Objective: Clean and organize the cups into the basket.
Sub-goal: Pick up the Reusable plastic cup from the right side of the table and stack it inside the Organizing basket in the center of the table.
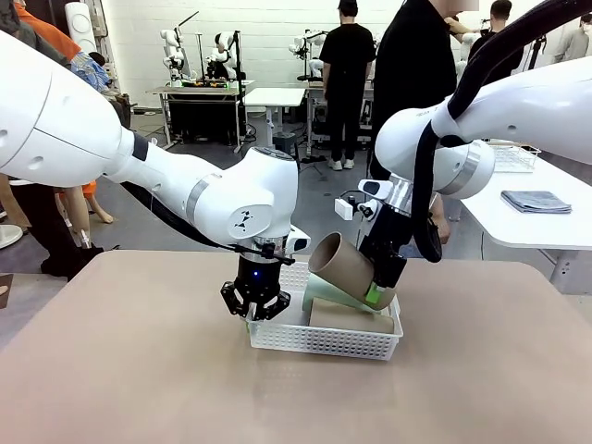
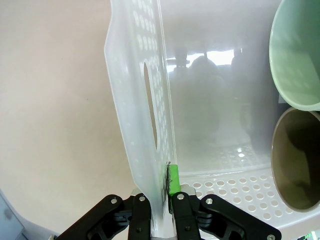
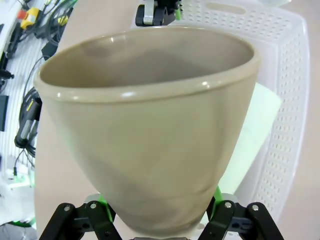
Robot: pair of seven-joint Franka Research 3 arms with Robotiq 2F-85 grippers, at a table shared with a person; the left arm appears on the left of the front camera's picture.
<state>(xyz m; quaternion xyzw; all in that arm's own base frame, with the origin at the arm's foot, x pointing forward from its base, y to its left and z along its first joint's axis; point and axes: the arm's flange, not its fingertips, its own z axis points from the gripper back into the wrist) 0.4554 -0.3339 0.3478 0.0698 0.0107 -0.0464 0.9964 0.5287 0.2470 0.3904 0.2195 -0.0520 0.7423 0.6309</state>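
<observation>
Basket (image 1: 326, 339) sitting on table (image 1: 139, 370); left claw (image 1: 255, 305) pinching its end wall. Right claw (image 1: 381, 289) gripping tan cup (image 1: 340, 265), tilting over basket above mint cup (image 1: 326, 294) and second tan cup (image 1: 350, 319) lying inside.

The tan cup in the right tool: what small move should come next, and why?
Probably lower the tan cup into the basket beside the mint cup. The right tool holds it tilted just above the basket, while the left tool pinches the basket's wall, steadying it.
</observation>
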